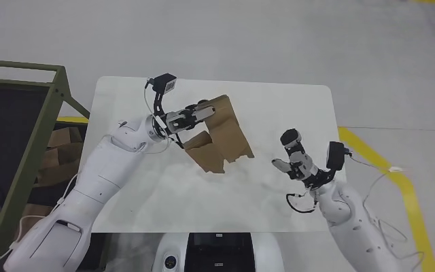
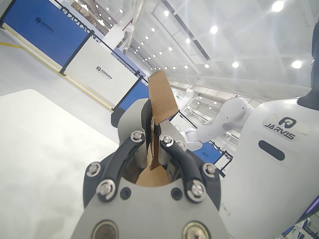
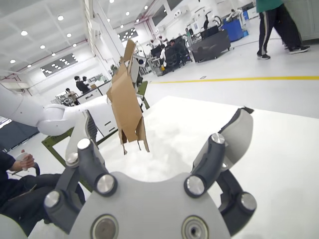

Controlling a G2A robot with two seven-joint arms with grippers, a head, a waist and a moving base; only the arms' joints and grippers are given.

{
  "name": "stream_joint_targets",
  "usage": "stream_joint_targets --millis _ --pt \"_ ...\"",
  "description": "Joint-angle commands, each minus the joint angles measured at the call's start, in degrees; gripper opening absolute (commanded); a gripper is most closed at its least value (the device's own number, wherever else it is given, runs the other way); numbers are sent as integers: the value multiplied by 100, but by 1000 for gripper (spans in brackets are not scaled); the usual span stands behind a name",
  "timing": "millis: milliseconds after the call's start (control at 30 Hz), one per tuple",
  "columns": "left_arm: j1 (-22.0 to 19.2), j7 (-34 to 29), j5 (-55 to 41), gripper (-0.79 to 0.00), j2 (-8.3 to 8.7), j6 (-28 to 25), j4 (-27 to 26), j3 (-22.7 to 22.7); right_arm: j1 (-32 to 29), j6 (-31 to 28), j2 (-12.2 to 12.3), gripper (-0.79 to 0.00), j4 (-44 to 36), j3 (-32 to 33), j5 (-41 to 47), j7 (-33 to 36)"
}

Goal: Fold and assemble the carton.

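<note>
- Hanging over the middle of the table (image 1: 292, 102), the carton (image 1: 221, 136) is a brown cardboard blank that is only partly opened. Its panels are tilted and its lower flaps are loose and splayed, with none tucked in. I cannot tell whether the lowest flaps touch the tabletop.
- The left gripper (image 1: 202, 112) is clamped on an upper edge panel of the carton, with the cardboard pinched between both fingers. In the left wrist view the flap stands up out of the closed jaws.
- The right gripper (image 1: 285, 151) hovers over the table's right side, well apart from the carton. Its fingers are spread wide and hold nothing.
- Progress looks early to me. The carton is gripped, but no box shape is formed yet. Squaring the walls and folding and locking the flaps remain, and that probably needs a second hold from the free right gripper.
</note>
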Motion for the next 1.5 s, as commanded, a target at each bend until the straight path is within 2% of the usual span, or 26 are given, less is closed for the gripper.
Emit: stream_joint_targets --millis 0,100,267,367,467,600,867,1467 --pt "20 70 17 -785 -3 66 -35 -9 -1 455 -19 0 -142 51 -134 -108" --pt "106 251 -14 -785 -10 384 -243 -46 -271 1430 -62 0 -542 122 -1074 -771" --pt "218 524 14 -785 -6 898 -414 -197 -690 2617 -112 0 -789 -27 -2828 -2106" --pt "294 636 26 -785 -7 1130 -489 -268 -825 3362 -150 0 -738 -154 -3498 -2731" --pt "320 685 12 -785 -19 1342 -531 -304 -940 4196 -204 0 -696 -311 -3924 -3061" --pt "321 658 -61 -785 -45 1594 -599 -300 -1012 5437 -300 0 -754 -619 -4544 -2911" --pt "320 606 -52 -785 -98 1889 -640 -311 -832 6725 -471 0 -751 -1179 -5442 -2116" --pt "330 310 -100 -785 -190 2087 -611 -414 -484 7773 -751 0 -493 -1810 -6320 -1289"
